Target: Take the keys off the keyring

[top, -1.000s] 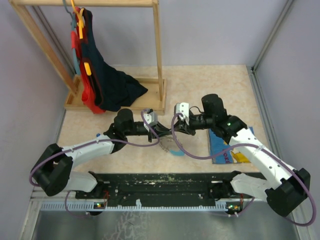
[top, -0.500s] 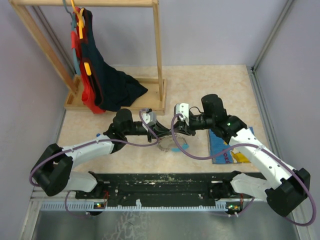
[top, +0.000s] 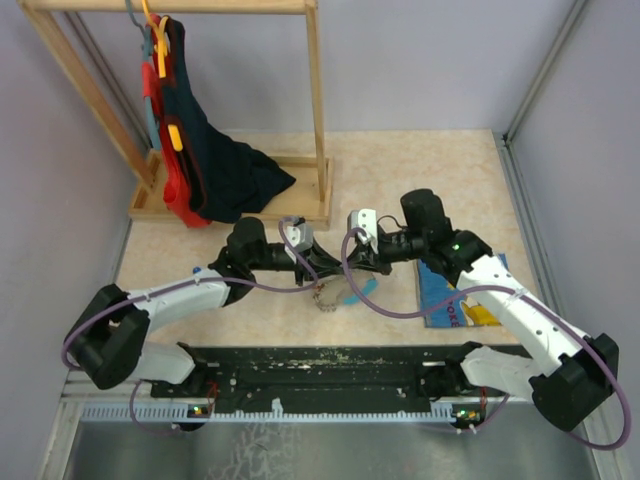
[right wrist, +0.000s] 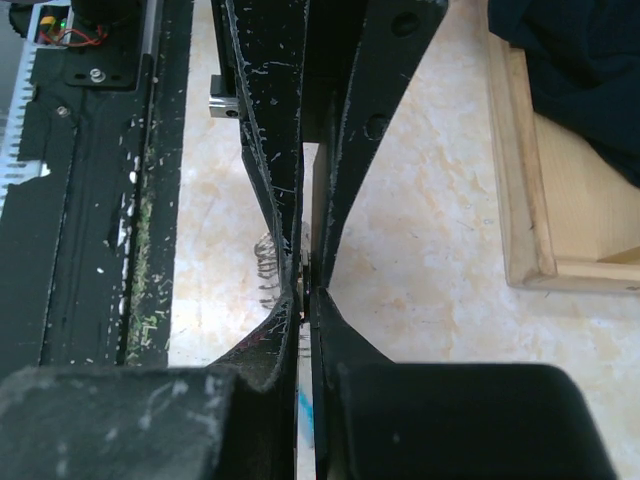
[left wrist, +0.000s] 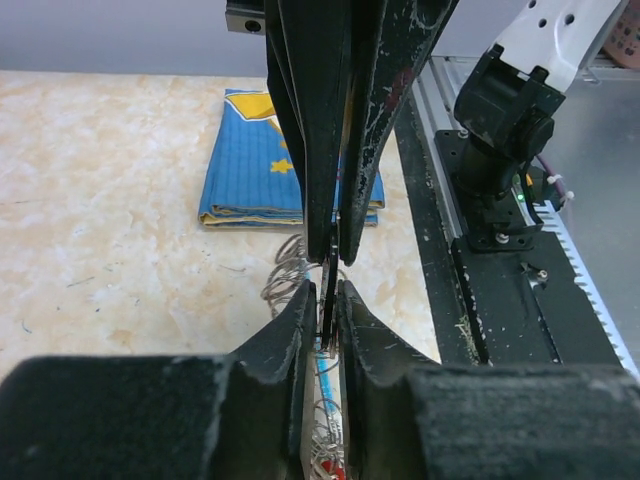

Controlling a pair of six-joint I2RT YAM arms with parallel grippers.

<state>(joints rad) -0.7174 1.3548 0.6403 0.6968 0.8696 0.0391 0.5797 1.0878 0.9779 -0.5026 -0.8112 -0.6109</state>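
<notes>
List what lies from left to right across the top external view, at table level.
Wooden clothes rack hung with garments → left end effector → right end effector → blue folded cloth. The keyring hangs where both end effectors meet, so it is left out.

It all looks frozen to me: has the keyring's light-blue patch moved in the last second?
Yes. The light-blue patch sits slightly farther from the black base rail than before.
</notes>
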